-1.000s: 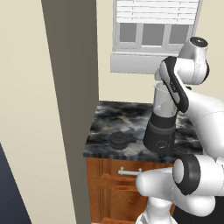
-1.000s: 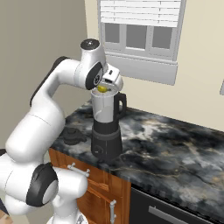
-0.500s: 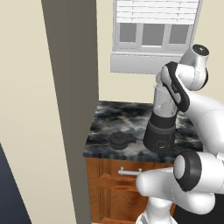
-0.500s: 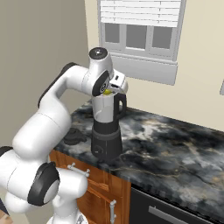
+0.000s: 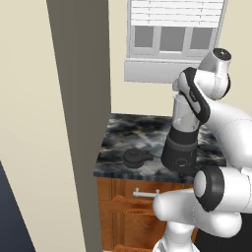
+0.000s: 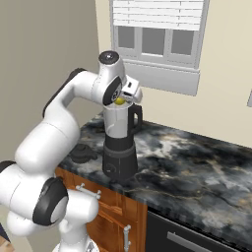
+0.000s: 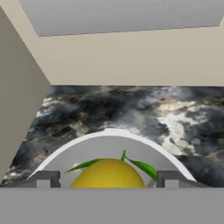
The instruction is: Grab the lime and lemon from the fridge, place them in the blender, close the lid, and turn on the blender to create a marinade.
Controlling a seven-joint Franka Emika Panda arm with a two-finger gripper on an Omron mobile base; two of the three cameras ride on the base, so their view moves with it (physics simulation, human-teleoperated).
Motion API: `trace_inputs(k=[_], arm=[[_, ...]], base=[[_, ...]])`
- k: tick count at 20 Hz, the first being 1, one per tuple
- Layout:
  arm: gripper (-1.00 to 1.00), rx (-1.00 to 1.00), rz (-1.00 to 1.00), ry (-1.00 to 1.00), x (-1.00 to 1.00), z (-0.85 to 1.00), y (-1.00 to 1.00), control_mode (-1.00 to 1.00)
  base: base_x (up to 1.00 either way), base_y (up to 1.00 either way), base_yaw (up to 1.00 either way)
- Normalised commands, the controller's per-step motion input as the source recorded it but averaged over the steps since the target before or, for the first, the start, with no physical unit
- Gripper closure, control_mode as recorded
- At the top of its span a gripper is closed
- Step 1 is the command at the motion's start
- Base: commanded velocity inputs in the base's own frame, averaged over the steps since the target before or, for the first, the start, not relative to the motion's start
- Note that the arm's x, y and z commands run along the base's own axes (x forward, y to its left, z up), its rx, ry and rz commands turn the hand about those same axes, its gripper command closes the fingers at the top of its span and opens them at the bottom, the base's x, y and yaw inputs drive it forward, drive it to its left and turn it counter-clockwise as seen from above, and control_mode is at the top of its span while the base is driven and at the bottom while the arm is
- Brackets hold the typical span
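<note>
The claw point(image 7: 107, 180) stood with its fingers point(image 7: 43, 179) spread either side of the lemon point(image 7: 107, 174), and whether they touched it could not be told. Just under the claw gaped the blender point(image 6: 119, 142) jar; the lemon sat at its mouth. Beyond lay the counter point(image 7: 131, 109).

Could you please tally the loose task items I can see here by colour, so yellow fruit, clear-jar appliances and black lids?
Yellow fruit: 1, the lemon between the gripper fingers above the jar
Clear-jar appliances: 1, the blender
Black lids: 1, the lid on the counter
Total: 3
</note>
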Motion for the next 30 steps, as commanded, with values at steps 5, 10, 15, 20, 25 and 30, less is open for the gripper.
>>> trace_inputs(k=[5,10,15,20,25,30], arm=[[-1.00,0.00,0.00,0.00,0.00,0.00,0.00,-1.00],[-1.00,0.00,0.02,0.00,-0.07,0.00,0.00,-1.00],[-1.00,0.00,0.00,0.00,-0.36,0.00,-0.02,-1.00],[-1.00,0.00,0.00,0.00,-0.50,0.02,-0.07,-1.00],[-1.00,0.00,0.02,-0.01,-0.78,0.04,-0.01,-1.00],[-1.00,-0.02,0.05,0.00,-0.68,0.00,0.17,-1.00]], base=[[0.00,0.00,0.00],[0.00,0.00,0.00],[0.00,0.00,0.00],[0.00,0.00,0.00],[0.00,0.00,0.00],[0.00,0.00,0.00]])
